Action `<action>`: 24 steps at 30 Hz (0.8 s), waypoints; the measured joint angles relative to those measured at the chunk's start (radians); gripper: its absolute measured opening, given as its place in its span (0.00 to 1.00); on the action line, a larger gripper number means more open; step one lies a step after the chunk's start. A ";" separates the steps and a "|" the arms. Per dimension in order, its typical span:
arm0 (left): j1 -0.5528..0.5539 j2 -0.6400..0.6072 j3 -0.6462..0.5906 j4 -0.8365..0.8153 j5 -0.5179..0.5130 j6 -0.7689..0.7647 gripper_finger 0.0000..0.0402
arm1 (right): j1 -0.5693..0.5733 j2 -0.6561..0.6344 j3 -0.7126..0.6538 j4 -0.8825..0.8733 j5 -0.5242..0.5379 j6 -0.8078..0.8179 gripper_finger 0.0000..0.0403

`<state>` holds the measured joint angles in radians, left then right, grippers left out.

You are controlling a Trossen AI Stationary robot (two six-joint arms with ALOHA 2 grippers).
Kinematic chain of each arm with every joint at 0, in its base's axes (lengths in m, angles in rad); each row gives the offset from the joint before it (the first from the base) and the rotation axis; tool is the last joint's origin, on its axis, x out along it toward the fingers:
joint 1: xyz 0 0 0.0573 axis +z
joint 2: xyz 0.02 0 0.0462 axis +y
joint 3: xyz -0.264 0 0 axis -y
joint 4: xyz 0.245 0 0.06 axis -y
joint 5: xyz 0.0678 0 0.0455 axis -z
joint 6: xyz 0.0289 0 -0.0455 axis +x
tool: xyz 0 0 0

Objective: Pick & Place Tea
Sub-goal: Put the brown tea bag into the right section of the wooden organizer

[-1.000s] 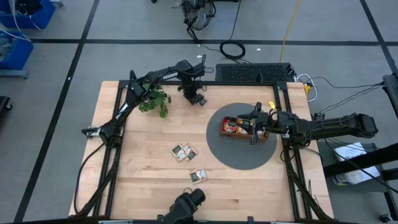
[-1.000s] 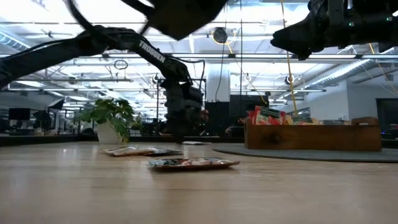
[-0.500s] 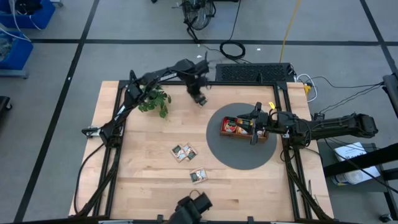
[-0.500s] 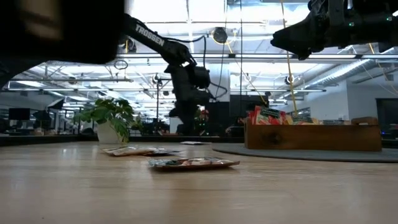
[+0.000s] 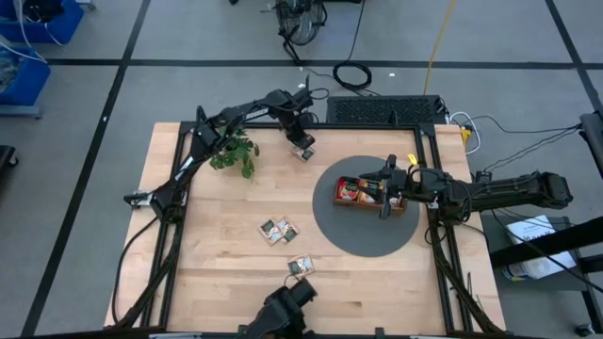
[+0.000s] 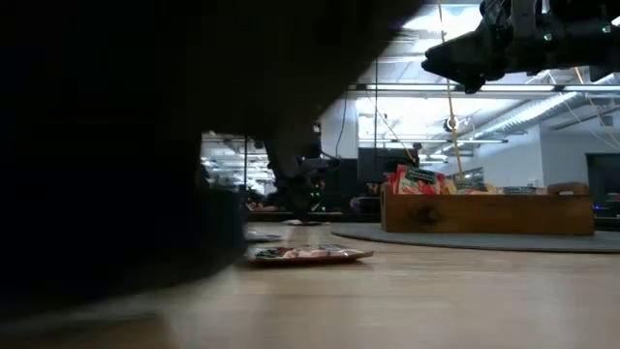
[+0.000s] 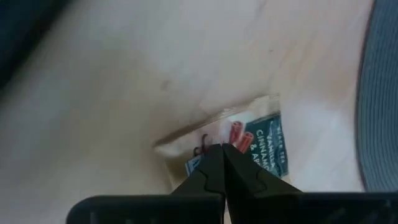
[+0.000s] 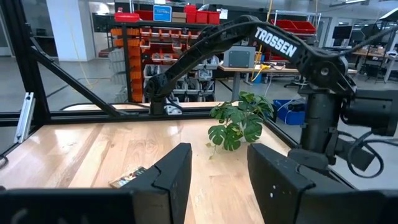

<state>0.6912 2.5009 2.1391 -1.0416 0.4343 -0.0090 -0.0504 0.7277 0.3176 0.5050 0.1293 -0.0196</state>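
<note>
A: What takes up most of the scene?

B: A light wooden table (image 5: 226, 264), with a round grey mat (image 5: 363, 235) on its right half. A brown wooden tray (image 5: 372, 201) sits on that mat, and red-printed tea sachets (image 6: 415, 181) stand up out of one end of it.

A: And the arms?

B: The left arm reaches across the far side of the table, past a small leafy plant (image 5: 236, 153). The left gripper (image 5: 302, 149) hangs over a lone tea sachet (image 7: 249, 140) lying flat on bare wood near the mat's edge. Its fingers are pressed fully together, tips right at the packet; the wrist view does not show whether they pinch it. The right gripper (image 5: 384, 209) hovers over the tray, fingers (image 8: 171, 171) parted about halfway with nothing between them.

A: Any other tea?

B: A pair of sachets (image 5: 279, 230) lies near the table's middle, and another sachet (image 5: 301, 266) closer to the near edge. A dark blurred shape fills much of the low view.
</note>
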 joint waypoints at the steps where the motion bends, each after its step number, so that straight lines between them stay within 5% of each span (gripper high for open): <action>1: 0.000 0.009 0.002 0.001 0.009 -0.002 0.00 | 0.000 0.000 0.000 0.000 0.000 0.000 0.35; 6: 0.000 0.014 0.011 -0.047 0.023 -0.014 0.00 | 0.000 0.000 0.000 0.002 0.000 0.000 0.35; 15: -0.014 0.020 0.007 -0.424 0.016 0.108 0.00 | 0.000 0.000 0.000 0.007 0.000 -0.009 0.35; 21: -0.117 0.020 0.007 -0.523 0.114 0.224 0.00 | 0.000 0.000 0.000 -0.011 0.000 -0.008 0.35; 24: -0.194 0.019 0.007 -0.531 -0.040 0.227 0.00 | 0.000 0.000 0.000 -0.019 -0.001 -0.008 0.35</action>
<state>0.4974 2.5201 2.1459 -1.5724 0.3940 0.2185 -0.0505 0.7273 0.3176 0.4864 0.1280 -0.0277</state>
